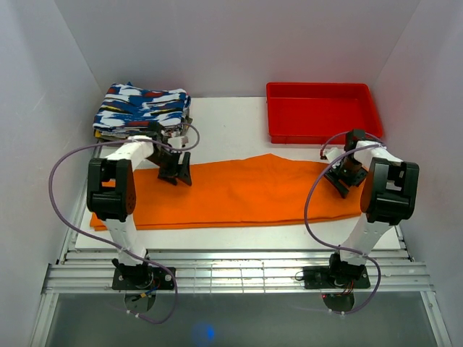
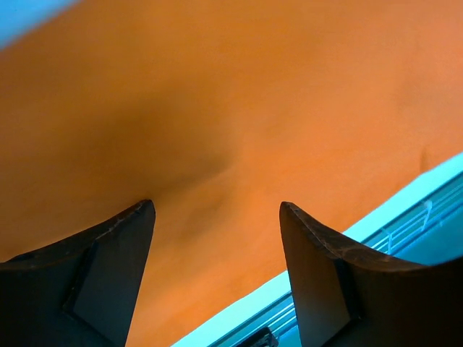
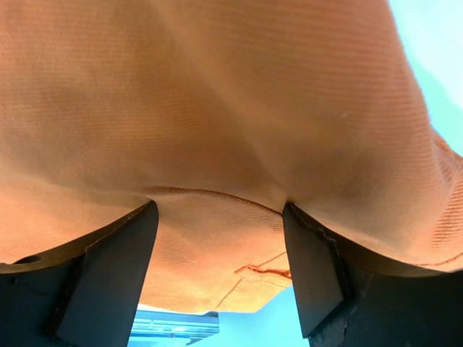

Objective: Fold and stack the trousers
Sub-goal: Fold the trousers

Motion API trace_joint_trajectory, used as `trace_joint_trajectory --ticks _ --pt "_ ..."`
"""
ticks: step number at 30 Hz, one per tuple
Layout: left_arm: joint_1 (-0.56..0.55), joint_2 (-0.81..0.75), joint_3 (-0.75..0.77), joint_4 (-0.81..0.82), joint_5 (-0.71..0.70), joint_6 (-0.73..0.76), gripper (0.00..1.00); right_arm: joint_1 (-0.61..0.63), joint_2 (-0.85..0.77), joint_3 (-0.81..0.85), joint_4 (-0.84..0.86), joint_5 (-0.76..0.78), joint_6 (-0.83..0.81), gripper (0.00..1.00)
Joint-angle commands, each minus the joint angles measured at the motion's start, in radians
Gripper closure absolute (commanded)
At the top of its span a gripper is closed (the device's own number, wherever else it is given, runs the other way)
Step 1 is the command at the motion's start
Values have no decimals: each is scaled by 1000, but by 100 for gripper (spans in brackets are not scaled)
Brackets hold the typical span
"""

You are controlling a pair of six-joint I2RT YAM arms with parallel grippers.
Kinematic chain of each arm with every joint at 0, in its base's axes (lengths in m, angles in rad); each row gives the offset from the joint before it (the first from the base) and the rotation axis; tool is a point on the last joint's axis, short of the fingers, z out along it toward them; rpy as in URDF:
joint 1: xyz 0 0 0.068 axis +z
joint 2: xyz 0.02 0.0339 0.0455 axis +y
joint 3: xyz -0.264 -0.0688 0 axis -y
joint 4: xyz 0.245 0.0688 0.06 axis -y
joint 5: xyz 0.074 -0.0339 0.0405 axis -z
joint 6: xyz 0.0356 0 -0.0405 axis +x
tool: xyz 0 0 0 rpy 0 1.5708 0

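The bright-orange trousers [image 1: 239, 191] lie flat in a long band across the white table, left to right. My left gripper [image 1: 177, 173] is over them near their back edge, left of the middle. In the left wrist view it [image 2: 217, 206] stands open just above the smooth cloth [image 2: 217, 108], with nothing between its fingers. My right gripper [image 1: 343, 181] is at the trousers' right end. In the right wrist view it [image 3: 219, 206] is open, its fingertips [image 3: 148, 210] pushed into the cloth [image 3: 217, 94], and a stitched hem [image 3: 260, 271] lies in the gap between them.
A stack of folded blue, white and red patterned clothes [image 1: 141, 108] sits at the back left, close behind the left gripper. A red plastic tray [image 1: 322, 108] stands at the back right. White walls close in both sides. Metal rails [image 1: 239, 271] run along the near edge.
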Motion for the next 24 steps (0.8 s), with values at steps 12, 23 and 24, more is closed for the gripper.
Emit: trace_joint_trajectory --ticks 12,23,24 --pt "765 -174 41 -205 -139 246 18 -107 -43 -50 -24 70 -127 18" --pt "842 -50 12 -77 -269 286 25 -107 -38 142 -216 -31 -58 9" --pt "842 -36 7 -73 -274 283 26 -107 -45 144 -231 -32 -58 8"
